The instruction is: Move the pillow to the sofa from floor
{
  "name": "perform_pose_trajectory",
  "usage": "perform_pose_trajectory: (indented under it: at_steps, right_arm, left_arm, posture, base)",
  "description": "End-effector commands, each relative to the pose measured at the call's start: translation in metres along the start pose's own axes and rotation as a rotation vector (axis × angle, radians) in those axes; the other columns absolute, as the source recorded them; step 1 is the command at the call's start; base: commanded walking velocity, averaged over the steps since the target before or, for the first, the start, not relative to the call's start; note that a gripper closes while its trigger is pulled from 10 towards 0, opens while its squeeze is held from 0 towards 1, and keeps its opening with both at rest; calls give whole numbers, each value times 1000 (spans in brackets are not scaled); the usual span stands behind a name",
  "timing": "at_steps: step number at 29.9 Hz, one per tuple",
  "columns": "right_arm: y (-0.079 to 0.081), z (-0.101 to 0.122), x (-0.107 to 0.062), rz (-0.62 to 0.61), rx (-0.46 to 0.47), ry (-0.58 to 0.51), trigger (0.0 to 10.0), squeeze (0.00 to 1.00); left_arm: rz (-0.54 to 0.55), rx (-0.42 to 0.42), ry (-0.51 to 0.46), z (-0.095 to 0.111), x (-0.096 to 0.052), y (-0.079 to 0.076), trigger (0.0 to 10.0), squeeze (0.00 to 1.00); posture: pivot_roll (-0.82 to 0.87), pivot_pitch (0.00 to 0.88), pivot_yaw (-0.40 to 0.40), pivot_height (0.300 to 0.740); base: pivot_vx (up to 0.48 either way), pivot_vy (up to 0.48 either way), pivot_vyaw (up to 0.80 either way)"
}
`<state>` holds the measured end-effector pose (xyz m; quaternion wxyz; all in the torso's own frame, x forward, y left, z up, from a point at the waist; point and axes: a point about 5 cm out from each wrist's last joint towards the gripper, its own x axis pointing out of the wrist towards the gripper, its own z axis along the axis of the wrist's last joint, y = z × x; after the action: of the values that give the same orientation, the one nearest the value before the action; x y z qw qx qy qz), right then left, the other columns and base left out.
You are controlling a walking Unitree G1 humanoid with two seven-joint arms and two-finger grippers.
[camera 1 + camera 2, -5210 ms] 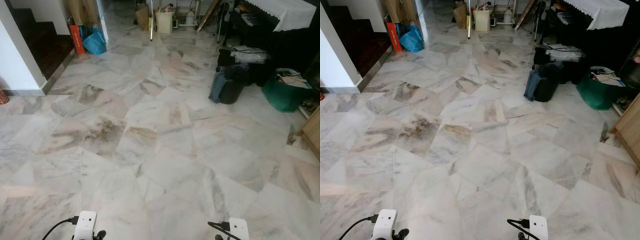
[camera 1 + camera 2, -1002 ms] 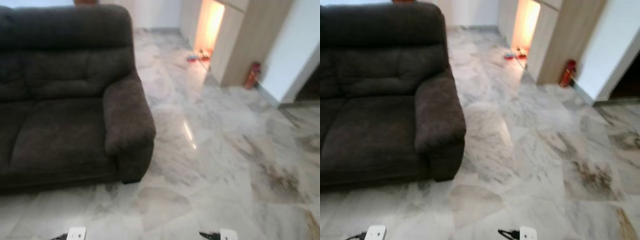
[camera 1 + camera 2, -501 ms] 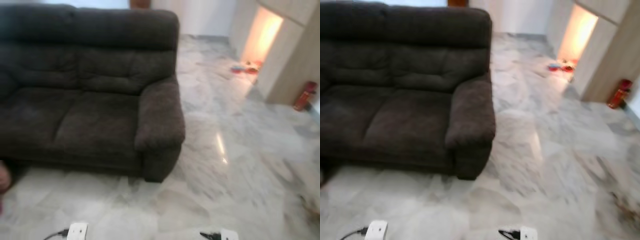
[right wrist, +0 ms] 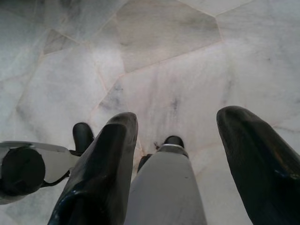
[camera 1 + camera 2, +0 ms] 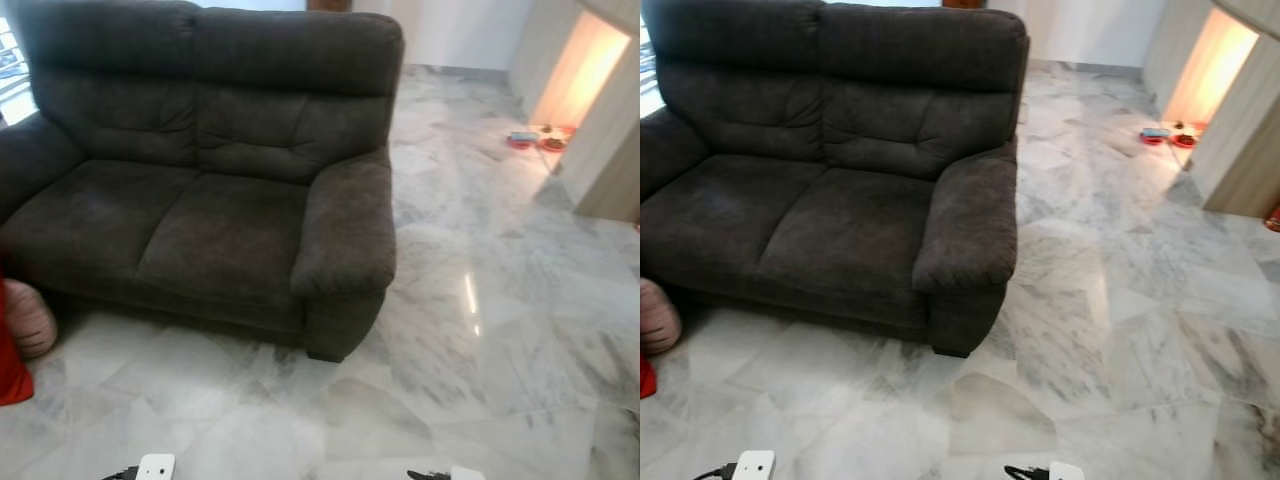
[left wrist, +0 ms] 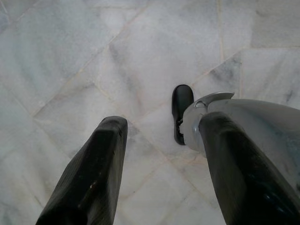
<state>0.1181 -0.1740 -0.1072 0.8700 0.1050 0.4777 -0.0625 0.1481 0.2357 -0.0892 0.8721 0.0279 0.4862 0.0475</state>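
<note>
We see the pink rounded pillow point(image 5: 28, 318) lying on the grey-veined marble floor point(image 5: 480, 330), against the front left of the dark brown two-seat fabric sofa point(image 5: 215, 170); its orientation is unclear. Our left gripper point(image 6: 161, 140) and right gripper point(image 4: 178, 129) hang splayed over bare floor, grasping nothing.

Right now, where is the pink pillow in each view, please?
Left eye view: pink pillow at the left edge, on the floor by the sofa.
Right eye view: at the left edge, partly cut off.
Left wrist view: marble floor beyond the jaws.
Right wrist view: the same floor.
Shared landmark: the sofa's left front corner.
</note>
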Motion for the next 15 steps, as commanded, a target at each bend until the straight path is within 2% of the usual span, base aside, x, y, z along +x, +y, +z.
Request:
perform_pose_trajectory:
  at_steps: [1,6,15]
  right_arm:
    - [2,2,1,5,6,-6,10000,0]
    - [2,2,1,7,6,-6,10000,0]
    - [2,2,1,11,-18,-4,10000,0]
  left_arm:
    - [2,8,10,-3,0,1,10000,0]
    - [3,12,15,-3,-1,1,10000,0]
    - [2,15,20,-4,-1,1,10000,0]
  posture:
    - [125,0,-49,740]
    - [126,0,-47,740]
    - [126,0,-48,740]
  base:
    - [0,0,0]
    - [0,0,0]
    - [0,323,0]
